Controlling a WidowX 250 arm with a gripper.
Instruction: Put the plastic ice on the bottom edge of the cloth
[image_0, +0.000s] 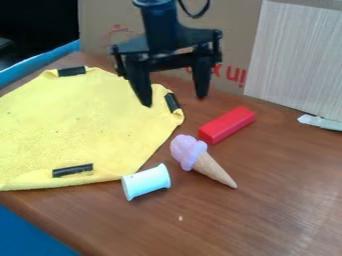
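1 black gripper (174, 100): released, its 2 fingers spread wide apart, pointing down above the area between the cloth and the red block, toward the top of the view. 1 toy ice cream (204, 159), purple scoop on a tan cone: lying on its side on the brown wooden table (267, 200), off the cloth and to the right of it, scoop toward the upper left, cone tip toward the lower right. 1 yellow cloth (80, 120): spread over the left part of the table, a little wrinkled, bearing 3 black strips, 1 at its top edge, 1 at its right corner, 1 near its bottom edge. 1 red block (227, 124): lying at a slant above and to the right of the ice cream, its lower end just beside the scoop. 1 white spool (146, 182): on its side by the lower right edge of the cloth, below and to the left of the ice cream; contact with the cloth cannot be told. 1 cardboard sheet (234, 30) with red print: upright behind the table. 1 pale striped panel (300, 55): upright at the upper right.
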